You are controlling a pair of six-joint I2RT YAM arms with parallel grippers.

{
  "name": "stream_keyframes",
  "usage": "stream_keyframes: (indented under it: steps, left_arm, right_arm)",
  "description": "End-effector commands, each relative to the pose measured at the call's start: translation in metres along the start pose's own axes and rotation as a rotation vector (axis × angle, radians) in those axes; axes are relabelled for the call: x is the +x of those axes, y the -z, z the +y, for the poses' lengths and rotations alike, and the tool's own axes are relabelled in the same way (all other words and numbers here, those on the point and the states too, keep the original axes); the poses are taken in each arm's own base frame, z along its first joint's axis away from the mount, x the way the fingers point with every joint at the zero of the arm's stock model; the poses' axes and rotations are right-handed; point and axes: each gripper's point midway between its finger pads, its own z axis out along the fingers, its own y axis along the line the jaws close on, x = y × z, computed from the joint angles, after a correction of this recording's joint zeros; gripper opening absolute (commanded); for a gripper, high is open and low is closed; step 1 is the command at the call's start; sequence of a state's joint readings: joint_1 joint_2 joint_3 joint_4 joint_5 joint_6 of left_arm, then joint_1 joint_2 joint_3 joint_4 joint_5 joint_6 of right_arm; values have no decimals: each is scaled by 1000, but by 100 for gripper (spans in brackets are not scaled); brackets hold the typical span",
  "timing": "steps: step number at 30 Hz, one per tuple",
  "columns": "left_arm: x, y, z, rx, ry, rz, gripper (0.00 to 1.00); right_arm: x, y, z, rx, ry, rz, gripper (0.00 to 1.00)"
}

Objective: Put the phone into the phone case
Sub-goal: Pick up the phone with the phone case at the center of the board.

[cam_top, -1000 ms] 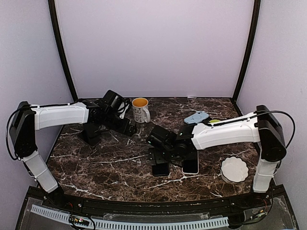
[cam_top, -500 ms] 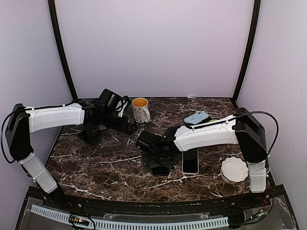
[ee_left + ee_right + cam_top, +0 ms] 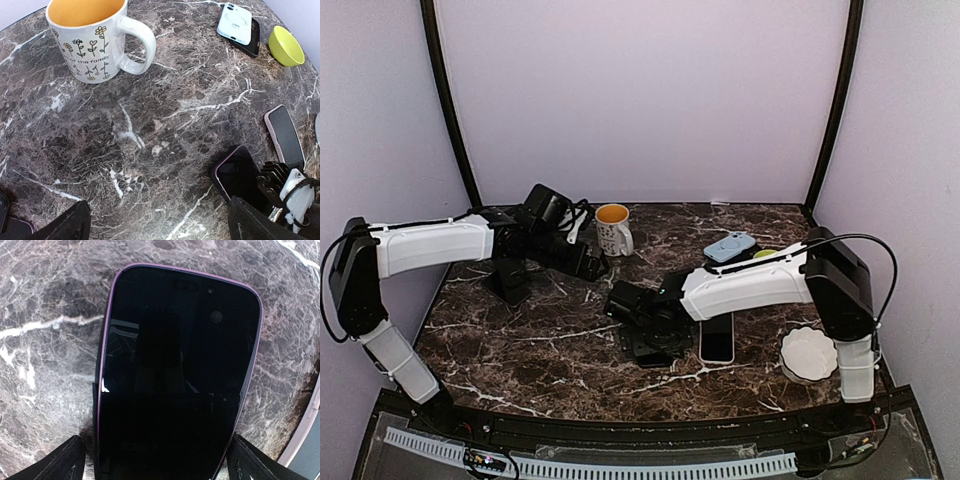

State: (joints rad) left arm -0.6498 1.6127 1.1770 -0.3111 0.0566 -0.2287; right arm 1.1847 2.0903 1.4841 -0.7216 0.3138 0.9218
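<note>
Currently the right gripper [image 3: 161,461] hangs low over the phone [image 3: 177,375], its jaws spread wide and holding nothing, one finger off each long edge. The left gripper [image 3: 160,227] is likewise agape and empty, over the bare marble table [image 3: 150,125] near the mug [image 3: 92,35]. The risk, as I judge it, is that the phone lies tilted and screen up on a black case. Closing fingers would get only a thin rounded rim, so they may scrape marble or squirt it toward the second phone [image 3: 285,134] just beside. The light blue case [image 3: 235,21] sits well apart at the back. The phone's long axis runs straight away from the wrist, earpiece end farthest from the fingers.
</note>
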Motion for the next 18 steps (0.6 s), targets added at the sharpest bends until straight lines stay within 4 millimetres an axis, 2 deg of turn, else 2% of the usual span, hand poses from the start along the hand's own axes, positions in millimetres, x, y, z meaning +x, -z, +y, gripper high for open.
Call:
stream_keyframes:
  steps: [1, 3, 5, 9, 16, 18]
  left_arm:
    - [-19, 32, -9, 49, -19, -81, 98]
    - [-21, 36, -3, 19, -30, -102, 98]
    - [-21, 36, 1, -4, -32, -108, 98]
    - [-17, 29, -2, 22, -28, -80, 98]
    - [-12, 23, -3, 31, -24, -63, 96]
    - [-9, 21, -9, 70, -11, -65, 96]
  right_arm:
    - [31, -22, -22, 59, 39, 104, 98]
    - [34, -26, -20, 46, 37, 111, 97]
    - [37, -30, -21, 50, 35, 118, 91]
    - [35, -30, -24, 63, 27, 102, 68]
    - [1, -3, -7, 8, 55, -91, 51]
    - [-10, 6, -6, 6, 50, -153, 46]
